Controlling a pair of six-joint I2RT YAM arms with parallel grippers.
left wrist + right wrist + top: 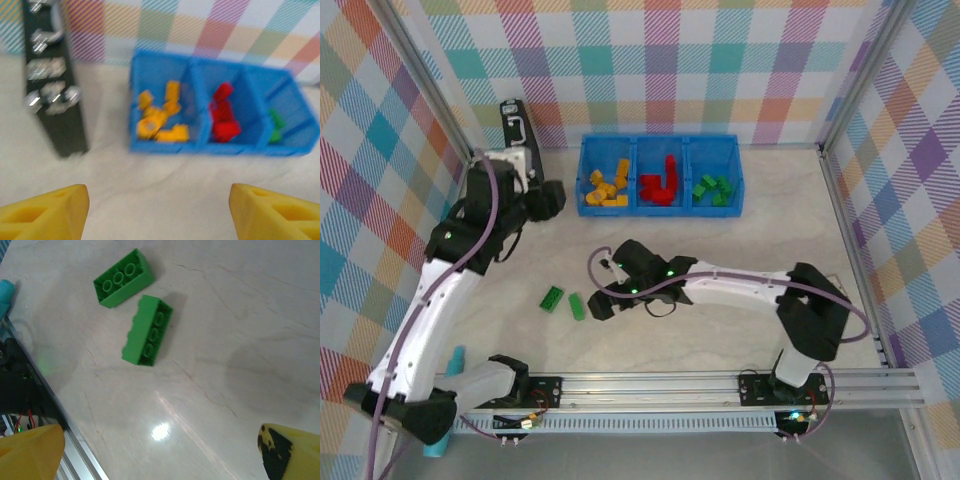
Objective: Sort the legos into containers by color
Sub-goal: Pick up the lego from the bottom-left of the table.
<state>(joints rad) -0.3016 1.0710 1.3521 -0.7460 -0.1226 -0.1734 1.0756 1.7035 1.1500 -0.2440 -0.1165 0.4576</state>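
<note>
A long blue bin (660, 211) stands at the back with three containers: yellow legos (605, 190) on the left, red legos (662, 185) in the middle, green legos (713, 190) on the right. Two green legos (552, 298) (577, 306) lie on the table, one on its side (148, 330) and one with its hollow underside up (123, 277). My right gripper (603, 302) (160, 455) hovers just right of them, open and empty. Left of the bin (165, 147), my left gripper (548, 200) (159, 210) faces it, open, with nothing between its fingers.
A black case with a silver handle (517, 125) (55, 100) leans at the back left, close to the left arm. An aluminium rail (720, 385) runs along the near edge. A teal object (453, 362) (5, 292) stands by the left arm's base.
</note>
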